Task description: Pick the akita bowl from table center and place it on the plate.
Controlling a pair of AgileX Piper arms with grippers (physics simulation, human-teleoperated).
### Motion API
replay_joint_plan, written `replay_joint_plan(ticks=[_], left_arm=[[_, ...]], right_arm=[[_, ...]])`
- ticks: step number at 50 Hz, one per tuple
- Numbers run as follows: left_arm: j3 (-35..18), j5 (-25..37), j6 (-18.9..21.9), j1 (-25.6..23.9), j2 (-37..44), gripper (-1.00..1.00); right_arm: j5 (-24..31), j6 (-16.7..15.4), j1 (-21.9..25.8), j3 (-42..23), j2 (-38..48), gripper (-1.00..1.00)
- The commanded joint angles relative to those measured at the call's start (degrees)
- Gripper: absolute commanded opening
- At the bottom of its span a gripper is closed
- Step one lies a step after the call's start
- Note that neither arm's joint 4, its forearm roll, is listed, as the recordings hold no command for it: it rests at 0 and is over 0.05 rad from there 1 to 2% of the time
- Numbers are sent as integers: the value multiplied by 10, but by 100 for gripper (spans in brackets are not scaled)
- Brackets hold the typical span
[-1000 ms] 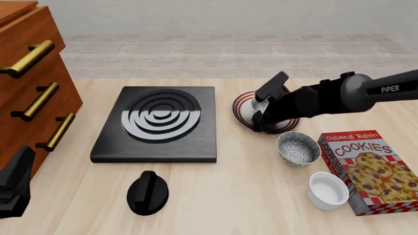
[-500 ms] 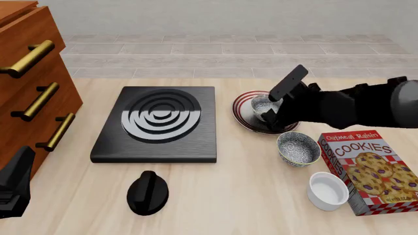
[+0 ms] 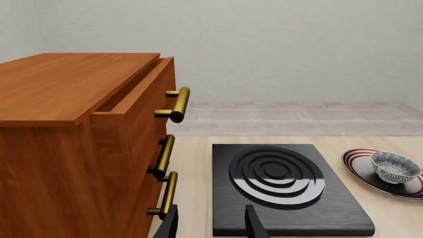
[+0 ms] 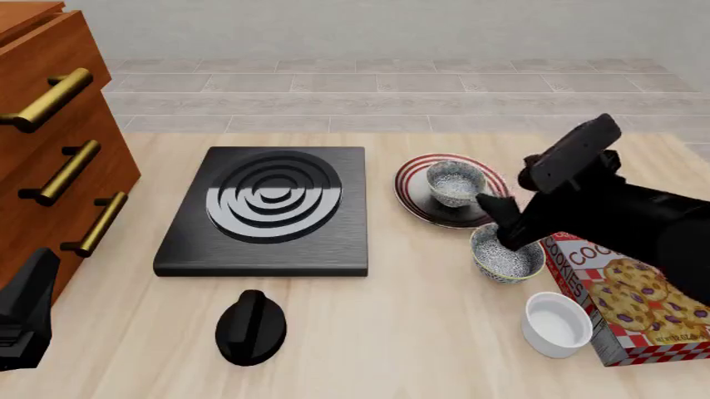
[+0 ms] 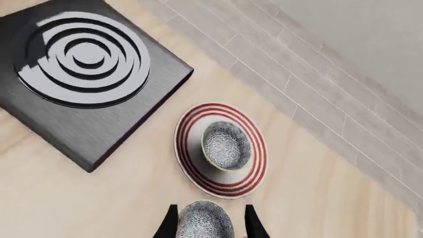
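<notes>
1 akita bowl (image 4: pixel 455 181) upright on the plate (image 4: pixel 415 189), right tool (image 5: pixel 209 222) apart (likewise the left tool (image 3: pixel 210 224)).

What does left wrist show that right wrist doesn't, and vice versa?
Left wrist only: the wooden drawer unit with brass handles, and the left gripper, open and empty.

Right wrist only: a second speckled bowl on the table, between the open fingers of the right gripper.

Both: the black stove slab, the red-ringed plate and the akita bowl sitting on it.
</notes>
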Motion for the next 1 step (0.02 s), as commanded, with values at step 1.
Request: replay_joint_plan(ticks=[1], left_arm=[[0, 0, 0, 0, 0, 100]], right_arm=[[-7, 77, 3, 78, -150, 100]])
